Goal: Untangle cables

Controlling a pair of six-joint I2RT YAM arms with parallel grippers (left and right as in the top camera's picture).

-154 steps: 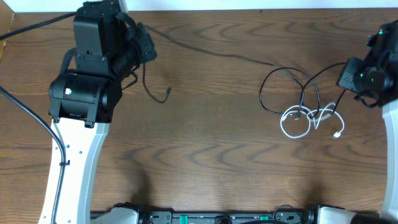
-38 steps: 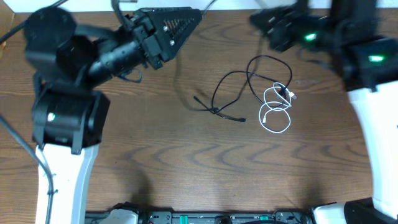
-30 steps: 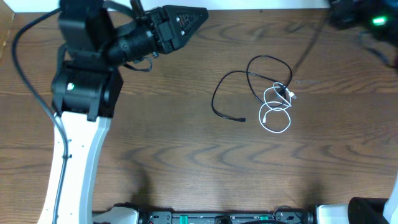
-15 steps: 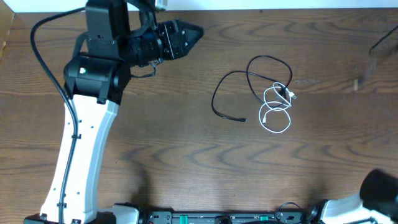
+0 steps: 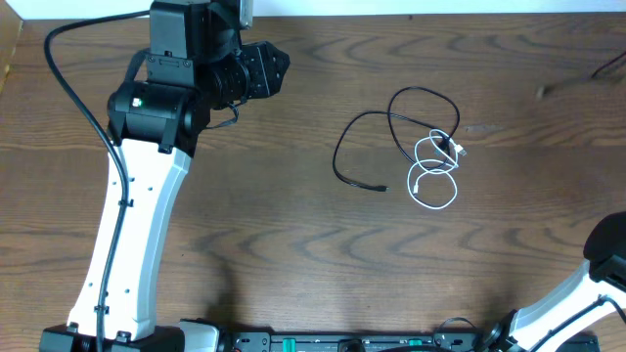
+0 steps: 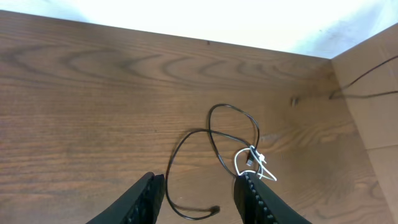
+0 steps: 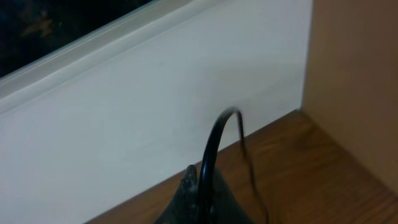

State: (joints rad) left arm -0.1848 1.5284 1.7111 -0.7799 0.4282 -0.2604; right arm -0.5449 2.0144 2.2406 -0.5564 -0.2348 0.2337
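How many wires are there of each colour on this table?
Black: 2 (tangled black cable; separate black cable pinched in the right hand)
White: 1 (white cable, looped into the tangle)
Total: 3

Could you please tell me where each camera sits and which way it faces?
Overhead: above the table, looking straight down; the left arm shows.
Left wrist: over the table, facing the tangled cables beyond its open left pincer.
Right wrist: high by the table's edge, facing the white wall; right pincer shut on a thin black cable.
Shared: overhead and left wrist both show the tangled cables.
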